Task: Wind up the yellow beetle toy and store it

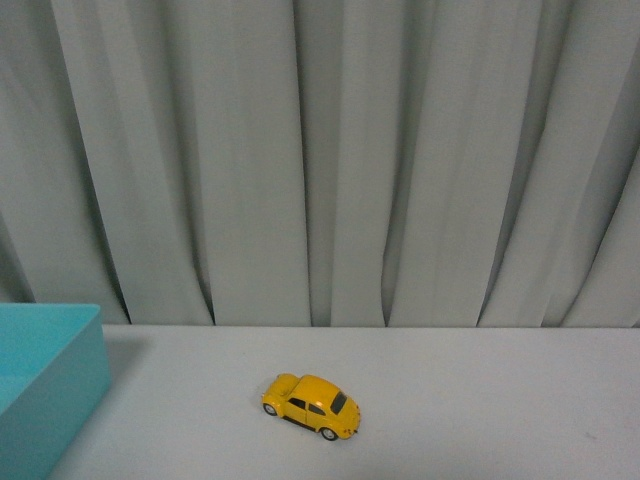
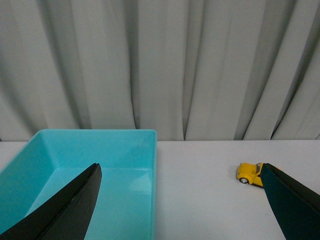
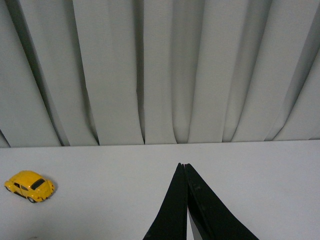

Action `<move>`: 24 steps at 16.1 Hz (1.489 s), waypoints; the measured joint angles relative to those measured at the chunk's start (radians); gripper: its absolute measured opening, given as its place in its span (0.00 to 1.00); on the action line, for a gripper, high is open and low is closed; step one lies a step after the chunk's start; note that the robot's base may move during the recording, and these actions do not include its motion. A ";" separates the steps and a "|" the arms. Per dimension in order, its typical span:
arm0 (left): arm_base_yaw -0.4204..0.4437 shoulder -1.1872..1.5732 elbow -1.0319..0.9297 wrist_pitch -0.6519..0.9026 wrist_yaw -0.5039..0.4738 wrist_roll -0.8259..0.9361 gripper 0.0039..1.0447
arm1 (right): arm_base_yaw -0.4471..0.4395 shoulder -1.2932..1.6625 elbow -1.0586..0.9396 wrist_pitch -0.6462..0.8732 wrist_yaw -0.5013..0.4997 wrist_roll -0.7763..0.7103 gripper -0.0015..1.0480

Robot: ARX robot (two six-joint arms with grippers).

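Front view, from the robot's body cam: a small glossy yellow beetle toy (image 1: 311, 406) sat on its four black wheels on a plain pale grey table (image 1: 480, 400), at approx. 6 o'clock in the frame, near the table's front edge. The toy's body lay at an angle, its long axis running roughly from 10 o'clock to 4 o'clock, w/ dark windows showing on the side toward the camera. At approx. 8 o'clock in the frame, well apart from the toy, stood the corner of an open-topped teal bin (image 1: 70, 390), cut off by the frame edge. A pale grey pleated curtain (image 1: 320, 150) filled the bkgd behind the table. Neither arm showed in this view. L wrist view: the L jaws were spread wide apart, gripping nothing, w/ two black fingers (image 2: 75, 210) at the picture's sides; the teal bin (image 2: 154, 190) sat behind one finger, and the yellow beetle toy (image 2: 250, 173) was on the table w/ one end hidden behind the other finger. Whether the toy touched that finger could not be told. R wrist view: the R jaws were pressed tight together w/ nothing btwn them, above bare table, and the yellow beetle toy (image 3: 29, 185) sat well apart from them.
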State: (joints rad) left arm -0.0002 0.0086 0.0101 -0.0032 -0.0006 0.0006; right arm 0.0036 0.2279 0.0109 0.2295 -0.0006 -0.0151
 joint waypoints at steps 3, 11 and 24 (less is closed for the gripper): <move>0.000 0.000 0.000 0.000 0.000 0.000 0.94 | 0.000 -0.037 0.000 -0.037 0.000 0.000 0.02; 0.000 0.000 0.000 0.000 -0.001 0.000 0.94 | -0.004 -0.225 0.000 -0.232 0.001 0.000 0.02; -0.127 0.235 0.186 -0.360 -0.255 -0.211 0.94 | -0.004 -0.225 0.000 -0.233 0.000 0.000 0.94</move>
State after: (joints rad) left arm -0.1268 0.2432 0.1959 -0.3634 -0.2554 -0.2100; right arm -0.0002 0.0032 0.0113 -0.0032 -0.0006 -0.0147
